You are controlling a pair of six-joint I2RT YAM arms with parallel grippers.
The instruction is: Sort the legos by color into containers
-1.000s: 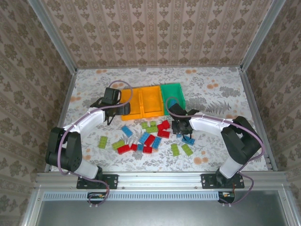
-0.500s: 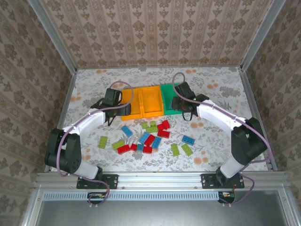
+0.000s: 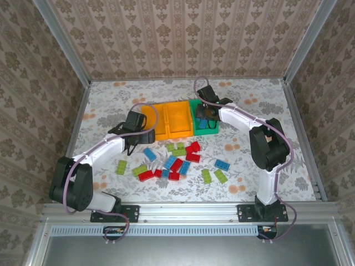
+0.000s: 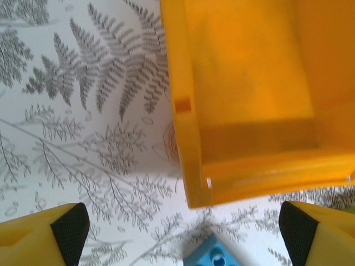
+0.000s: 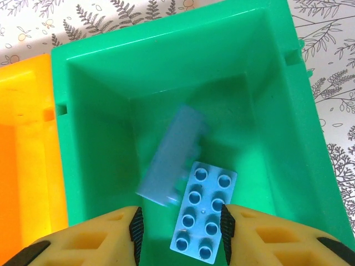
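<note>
In the green bin [image 5: 89,111] a flat blue brick [image 5: 202,216] lies studs up, with a blurred blue brick [image 5: 169,160] tilted just beside it. The right gripper [image 5: 180,233] hangs over them, fingers parted, holding nothing. More legos [image 3: 177,160] lie scattered on the table [image 3: 249,149]. The left gripper [image 4: 183,227] is spread wide and empty at the orange bin [image 4: 188,138] corner, a small blue lego [image 4: 213,256] between its fingers.

Bright, even light, with only soft shadows on the desk [image 3: 105,105]. One light blue lego [image 5: 171,160] is blurred; the lego beside it [image 5: 202,219] is sharp.
</note>
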